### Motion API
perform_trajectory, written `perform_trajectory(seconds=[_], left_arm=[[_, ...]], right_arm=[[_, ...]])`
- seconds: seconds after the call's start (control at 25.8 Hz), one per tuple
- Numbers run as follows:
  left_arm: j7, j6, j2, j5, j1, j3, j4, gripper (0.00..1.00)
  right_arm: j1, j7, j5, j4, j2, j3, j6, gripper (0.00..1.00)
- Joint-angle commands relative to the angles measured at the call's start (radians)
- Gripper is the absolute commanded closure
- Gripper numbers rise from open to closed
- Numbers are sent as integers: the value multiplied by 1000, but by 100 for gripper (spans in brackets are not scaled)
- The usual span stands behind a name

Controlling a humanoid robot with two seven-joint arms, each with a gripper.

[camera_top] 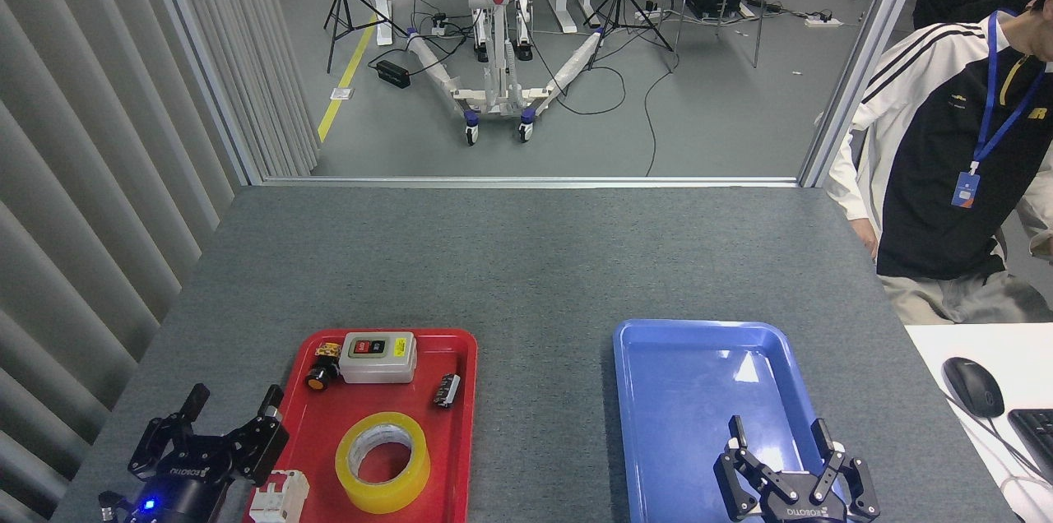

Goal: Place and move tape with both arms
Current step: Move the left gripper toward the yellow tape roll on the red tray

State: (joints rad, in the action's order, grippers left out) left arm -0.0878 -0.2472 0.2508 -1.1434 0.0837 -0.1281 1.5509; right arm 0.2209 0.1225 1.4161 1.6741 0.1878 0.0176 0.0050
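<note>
Black with "ROBOTIQ" on its body, your left gripper (234, 404) sits just left of the red tray (462, 391), claw spread wide and holding nothing, a blue light lit below it. You have two trays on the grey table (526, 260). The red tray holds five things: one white breaker (278, 498) at its near left corner, one small yellow-and-black button (322, 371), one grey switch box (378, 357) with a red and a black button and a yellow label too small to read, one small dark part (447, 389), and the tape (382, 461), lying flat near the tray's front. Right of the red tray, the blue tray (650, 424) holds nothing; your right gripper (780, 432), also marked "ROBOTIQ", hangs over its near end, claw wide and empty. Further right sit two people (946, 178).
</note>
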Motion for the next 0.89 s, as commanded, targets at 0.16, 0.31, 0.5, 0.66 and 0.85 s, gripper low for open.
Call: perform_trajectory(seconds=[0.16, 0.31, 0.5, 0.66, 0.85], left_arm=[[-3, -21, 8, 22, 1, -31, 5, 0], [3, -81, 7, 33, -4, -44, 17, 0], [154, -89, 33, 53, -18, -31, 66, 1], [382, -98, 174, 102, -61, 97, 117, 1], [511, -29, 232, 310, -137, 194, 67, 2]], right_arm=[[0, -3, 0, 10, -4, 1, 1, 0], [0, 0, 0, 10, -4, 1, 0, 0], [0, 9, 1, 10, -4, 1, -3, 0], [0, 8, 1, 12, -5, 1, -10, 0], [0, 6, 1, 10, -5, -1, -14, 0]])
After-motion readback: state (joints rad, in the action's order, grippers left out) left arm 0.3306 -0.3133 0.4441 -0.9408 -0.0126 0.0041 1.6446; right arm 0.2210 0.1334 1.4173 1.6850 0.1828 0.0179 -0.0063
